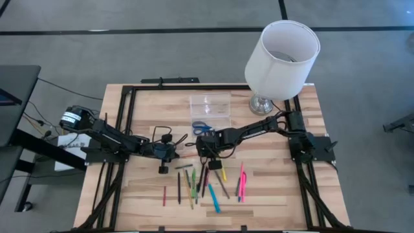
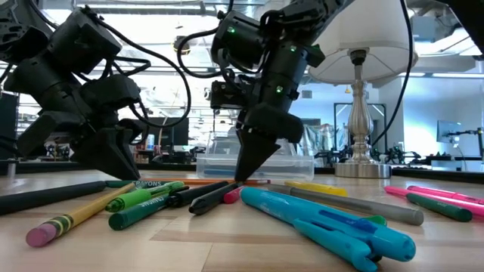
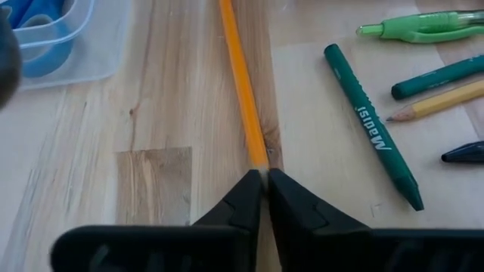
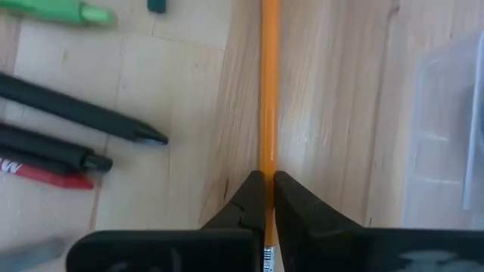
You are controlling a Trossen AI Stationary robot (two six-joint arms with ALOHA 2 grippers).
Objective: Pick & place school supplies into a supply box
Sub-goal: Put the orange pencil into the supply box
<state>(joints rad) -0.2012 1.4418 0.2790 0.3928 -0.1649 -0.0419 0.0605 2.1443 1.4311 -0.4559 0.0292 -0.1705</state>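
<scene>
An orange pencil (image 3: 242, 83) (image 4: 269, 91) lies left to right on the wooden table, just in front of the clear supply box (image 1: 210, 107). My left gripper (image 1: 174, 153) (image 3: 263, 177) is at its left end and my right gripper (image 1: 206, 153) (image 4: 268, 177) at its right part. Both are closed on it. Blue-handled scissors (image 3: 41, 34) show in the box's near left part. The other pens, pencils and crayons (image 1: 200, 184) lie loose near the table's front. My left gripper pinches the pencil's left end (image 3: 259, 160) between its two fingertips. It slants down from the table's left, in line with the pencil. My right gripper pinches the pencil's sides (image 4: 268, 168) between its two fingers, pointing steeply down from the right. The pencil runs on between the fingers. In the low view its tips (image 2: 242, 175) stand at table height.
A white-shaded lamp (image 1: 281, 61) stands at the far right corner. Pink markers (image 1: 241, 184) and teal pens (image 2: 333, 223) lie front right. A green crayon (image 3: 370, 125) and black pens (image 4: 76, 113) lie close beside the pencil. A black frame borders the table.
</scene>
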